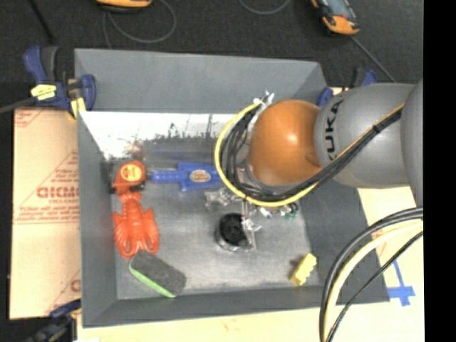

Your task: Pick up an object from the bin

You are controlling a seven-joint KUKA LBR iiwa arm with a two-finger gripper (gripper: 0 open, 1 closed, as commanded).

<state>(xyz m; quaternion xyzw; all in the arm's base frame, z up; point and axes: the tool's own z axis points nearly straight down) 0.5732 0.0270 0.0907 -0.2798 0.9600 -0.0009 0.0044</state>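
The gripper (237, 218) hangs low in the bin (178, 123), tucked under the orange cover (281, 144) of the arm (370, 137), well to the right of the orange toy lobster (135, 228). Directly beneath it sits a small black round thing (229, 234), dark and slightly shiny, level with the lobster's middle. From where I stand I cannot tell whether the gripper is spread or pressed together, nor whether it touches the black thing. Just above the lobster lies an orange and yellow tape measure (130, 174), with a blue tool (187, 174) to its right. Just below the lobster rests a black sponge (157, 274) edged in green. Far right of the lobster, past the black thing, lies a small yellow piece (304, 268).
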